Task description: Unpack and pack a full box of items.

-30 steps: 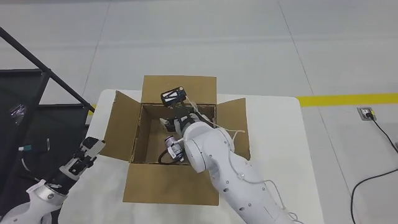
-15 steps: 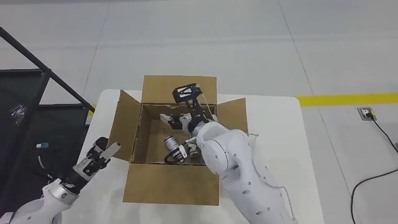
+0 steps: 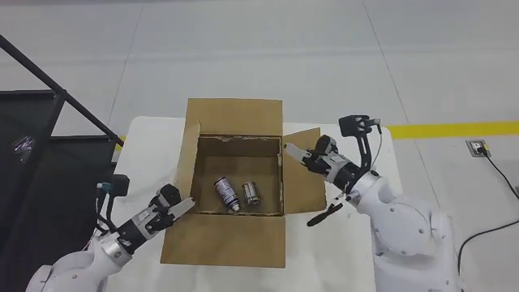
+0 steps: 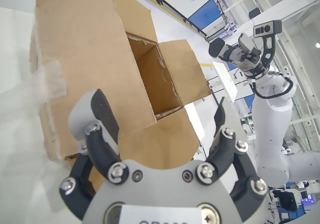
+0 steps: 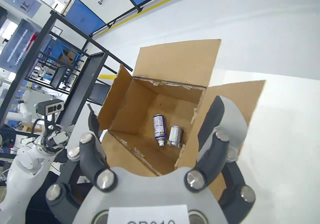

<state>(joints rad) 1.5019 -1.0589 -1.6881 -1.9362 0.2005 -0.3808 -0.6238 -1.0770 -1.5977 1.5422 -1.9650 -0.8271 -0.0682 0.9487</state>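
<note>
Fingers of the left gripper [image 3: 174,203] stand wide apart and empty, beside the near-left corner of the cardboard box [image 3: 235,118]. The box sits on the table [image 3: 369,150] with flaps open. A spray can [image 3: 226,193] and a silver can [image 3: 250,193] lie side by side inside. The right gripper [image 3: 306,185] is spread wide and empty over the right flap [image 3: 302,142].

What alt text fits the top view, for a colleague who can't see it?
An open cardboard box sits on a white table, with a blue-labelled spray can and a silver can lying side by side on its floor. The left gripper and right gripper sit either side of it, jaws open, holding nothing.
</note>
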